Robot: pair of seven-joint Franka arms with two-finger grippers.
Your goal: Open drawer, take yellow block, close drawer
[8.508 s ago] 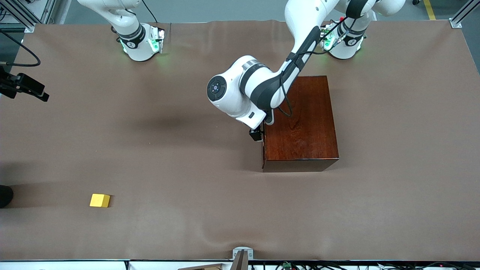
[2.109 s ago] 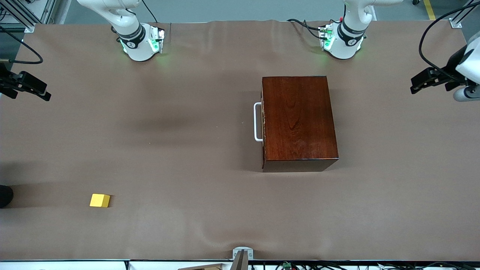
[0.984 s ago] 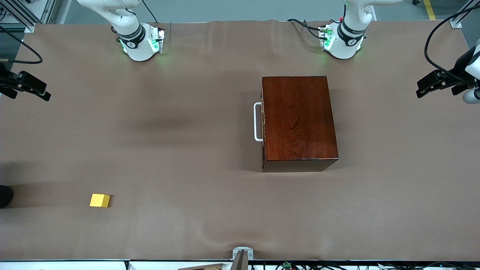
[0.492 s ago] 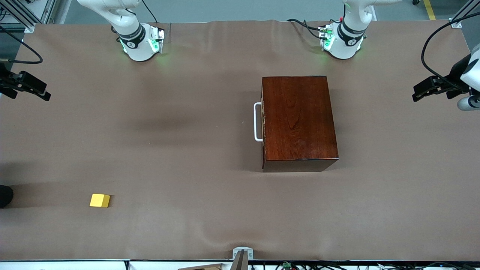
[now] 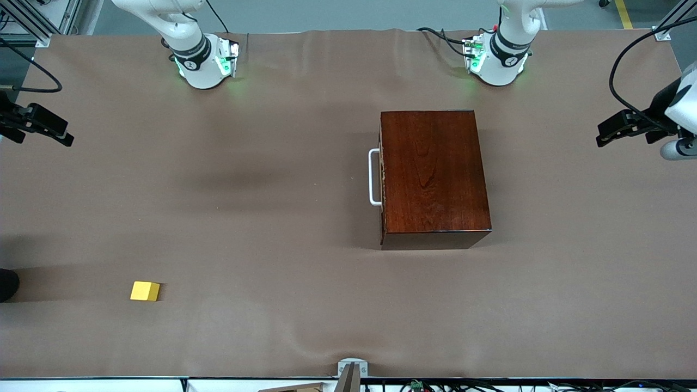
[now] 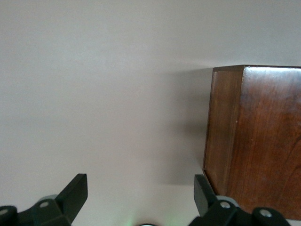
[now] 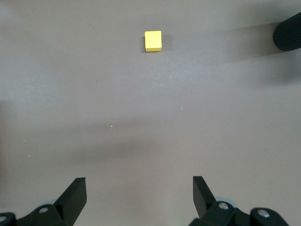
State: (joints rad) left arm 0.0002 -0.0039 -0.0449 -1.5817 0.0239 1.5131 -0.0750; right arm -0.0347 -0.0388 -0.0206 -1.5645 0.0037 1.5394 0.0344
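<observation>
The dark reddish-brown box stands on the table. Its drawer is shut, so only the white bar handle shows, on the side toward the right arm's end. The yellow block lies on the bare table, nearer to the front camera and toward the right arm's end. It also shows in the right wrist view. My left gripper hangs open and empty over the left arm's end, well apart from the box. My right gripper hangs open and empty over the right arm's end.
A dark round object sits at the table's edge at the right arm's end, beside the block; it also shows in the right wrist view. The arm bases stand along the table's edge farthest from the front camera. A grey bracket sits at the nearest edge.
My left arm has drawn back from the handle side of the box to the left arm's end, and the handle now shows. Over the last second it shifts only slightly. The right arm waits.
</observation>
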